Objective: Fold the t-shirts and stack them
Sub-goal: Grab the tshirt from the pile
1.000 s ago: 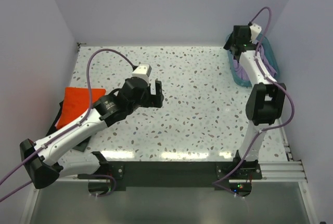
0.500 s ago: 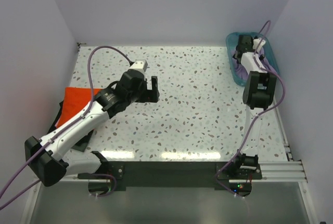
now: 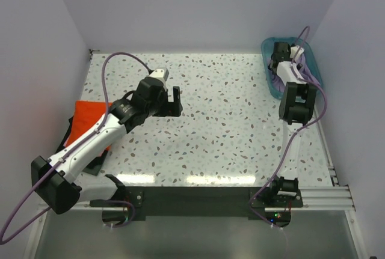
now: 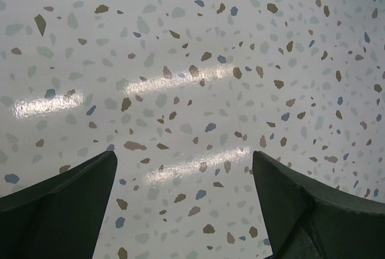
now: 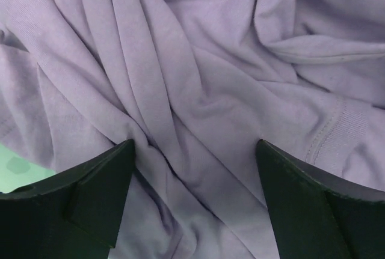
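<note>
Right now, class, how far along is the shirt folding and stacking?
Done: the orange-red shirt lies folded at the left edge of the table. In hand: the right claw, open, hangs over the crumpled lavender shirt in the teal tub. Left: lifting, folding and stacking that one. The left claw is open over bare table.

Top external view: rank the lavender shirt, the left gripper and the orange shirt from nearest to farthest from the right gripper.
1. Lavender shirt, in the tub, under the right gripper.
2. Left gripper, mid-table, left of centre.
3. Orange shirt, at the table's left edge.
</note>
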`<action>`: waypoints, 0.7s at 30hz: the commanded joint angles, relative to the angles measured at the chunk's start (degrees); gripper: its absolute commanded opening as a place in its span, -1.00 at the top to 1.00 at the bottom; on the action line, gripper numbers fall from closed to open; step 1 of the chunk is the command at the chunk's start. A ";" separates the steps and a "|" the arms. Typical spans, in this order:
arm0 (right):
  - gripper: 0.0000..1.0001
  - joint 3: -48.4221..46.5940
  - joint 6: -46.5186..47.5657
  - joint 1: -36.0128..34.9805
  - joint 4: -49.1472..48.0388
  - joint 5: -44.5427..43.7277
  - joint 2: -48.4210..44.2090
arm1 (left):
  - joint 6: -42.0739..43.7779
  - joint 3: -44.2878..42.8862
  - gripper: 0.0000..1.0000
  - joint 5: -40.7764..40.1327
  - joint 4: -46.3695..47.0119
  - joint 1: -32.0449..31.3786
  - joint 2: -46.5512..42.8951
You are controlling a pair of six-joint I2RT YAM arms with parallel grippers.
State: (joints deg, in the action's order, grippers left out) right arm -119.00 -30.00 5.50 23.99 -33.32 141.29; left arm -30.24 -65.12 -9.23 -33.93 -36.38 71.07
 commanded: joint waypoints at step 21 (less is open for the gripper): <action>1.00 3.75 1.35 0.48 -8.76 1.68 -9.07 | 2.29 -0.71 -1.00 4.84 5.45 1.31 2.94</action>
State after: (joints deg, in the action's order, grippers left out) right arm -119.13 -28.49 5.96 22.26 -30.44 141.18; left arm -30.13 -65.12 -6.09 -32.21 -35.62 74.41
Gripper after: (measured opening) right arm 0.048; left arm 0.997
